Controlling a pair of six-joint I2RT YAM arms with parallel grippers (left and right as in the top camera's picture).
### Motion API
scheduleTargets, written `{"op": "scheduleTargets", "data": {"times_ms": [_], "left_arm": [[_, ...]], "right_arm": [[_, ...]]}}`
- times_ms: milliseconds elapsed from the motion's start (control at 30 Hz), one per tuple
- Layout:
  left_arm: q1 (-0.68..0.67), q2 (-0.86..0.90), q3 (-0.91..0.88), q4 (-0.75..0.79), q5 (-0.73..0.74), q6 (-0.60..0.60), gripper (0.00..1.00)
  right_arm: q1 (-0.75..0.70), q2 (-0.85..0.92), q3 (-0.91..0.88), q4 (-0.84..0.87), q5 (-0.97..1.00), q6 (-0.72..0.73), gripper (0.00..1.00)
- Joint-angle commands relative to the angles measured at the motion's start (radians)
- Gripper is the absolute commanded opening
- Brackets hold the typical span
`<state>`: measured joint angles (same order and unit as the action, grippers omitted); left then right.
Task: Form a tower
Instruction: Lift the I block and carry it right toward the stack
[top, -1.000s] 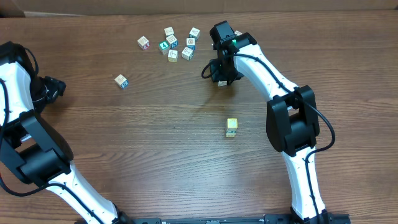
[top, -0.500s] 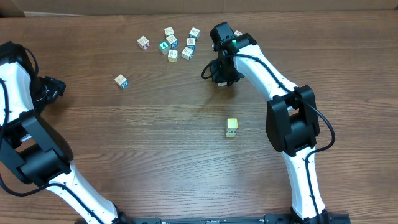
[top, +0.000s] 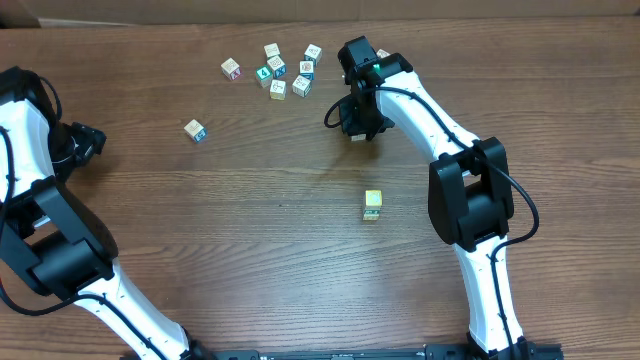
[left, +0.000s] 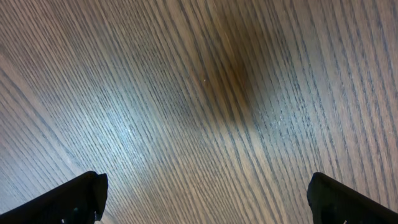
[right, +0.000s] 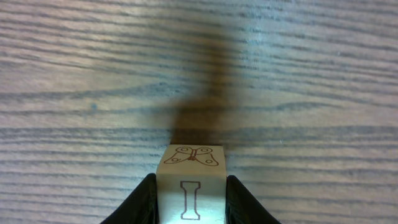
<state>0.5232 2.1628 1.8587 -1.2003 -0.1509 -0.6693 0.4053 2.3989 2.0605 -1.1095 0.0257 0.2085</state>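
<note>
The tower (top: 372, 205) is a short one-cube-wide stack with a yellow top, standing right of the table's middle. Behind it, my right gripper (top: 357, 128) points down at the table. In the right wrist view this gripper (right: 191, 200) is shut on a pale cube (right: 191, 177) printed with a butterfly and the letter I, a black finger pressed against each side. From overhead that cube is mostly hidden under the gripper. My left gripper (top: 88, 140) is at the far left; its wrist view shows it (left: 205, 199) open over bare wood.
Several loose printed cubes (top: 276, 68) lie clustered at the back, left of the right arm. A single cube (top: 194, 129) lies apart to the left. The table's far edge (top: 200, 24) runs just behind the cluster.
The right gripper's fingers have closed in on the butterfly cube, and its body now covers most of the cube from overhead. The left arm has not moved.
</note>
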Motion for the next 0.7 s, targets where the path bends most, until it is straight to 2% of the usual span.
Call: {"op": "scheduleTargets", "data": {"times_ms": [0,333,667], "left_arm": [[-0.013,0.007,0.015,0.002,-0.009,0.019,1.00],[-0.013,0.007,0.015,0.002,-0.009,0.019,1.00],[-0.013,0.007,0.015,0.002,-0.009,0.019,0.99]], "right_arm": [[-0.003,-0.025,0.045,-0.016,-0.002,0.003,0.29],[-0.003,-0.185,0.077,-0.124,-0.005,0.008,0.27],[-0.003,-0.395,0.077,-0.282,-0.006,0.142,0.21]]}}
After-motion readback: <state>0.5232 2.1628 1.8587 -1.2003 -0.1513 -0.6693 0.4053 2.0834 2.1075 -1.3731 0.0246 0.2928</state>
